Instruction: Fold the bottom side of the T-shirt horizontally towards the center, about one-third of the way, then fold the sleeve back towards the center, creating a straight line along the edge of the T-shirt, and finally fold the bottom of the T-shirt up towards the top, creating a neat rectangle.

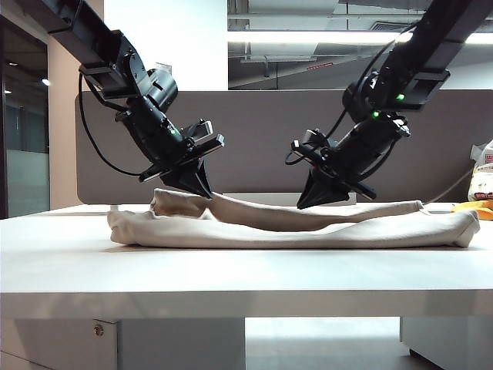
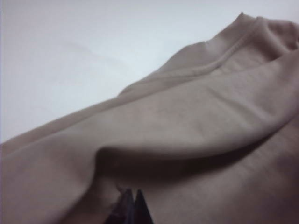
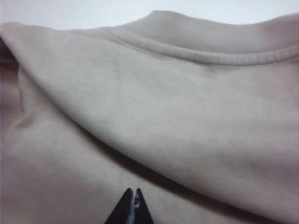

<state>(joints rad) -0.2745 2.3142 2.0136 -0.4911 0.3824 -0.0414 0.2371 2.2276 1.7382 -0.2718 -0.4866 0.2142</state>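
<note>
The beige T-shirt [image 1: 308,231] lies folded in a long low band across the white desk [image 1: 62,254]. An upper layer rises at its left end and sags in the middle. My left gripper [image 1: 206,193] is shut, and its tips touch that raised layer. In the left wrist view the shut left gripper [image 2: 133,193] sits in a shadowed crease of the T-shirt [image 2: 187,116], with a stitched hem [image 2: 219,60] further off. My right gripper [image 1: 302,205] is shut and hangs just above the sagging cloth. The right wrist view shows the right gripper [image 3: 133,191] over the T-shirt [image 3: 163,93], holding nothing. No sleeve can be made out.
A grey partition [image 1: 269,139] runs behind the desk. A white bag and a yellow item [image 1: 479,193] sit at the far right edge. The desk's front edge [image 1: 246,297] is close to the camera, with bare tabletop in front of the shirt.
</note>
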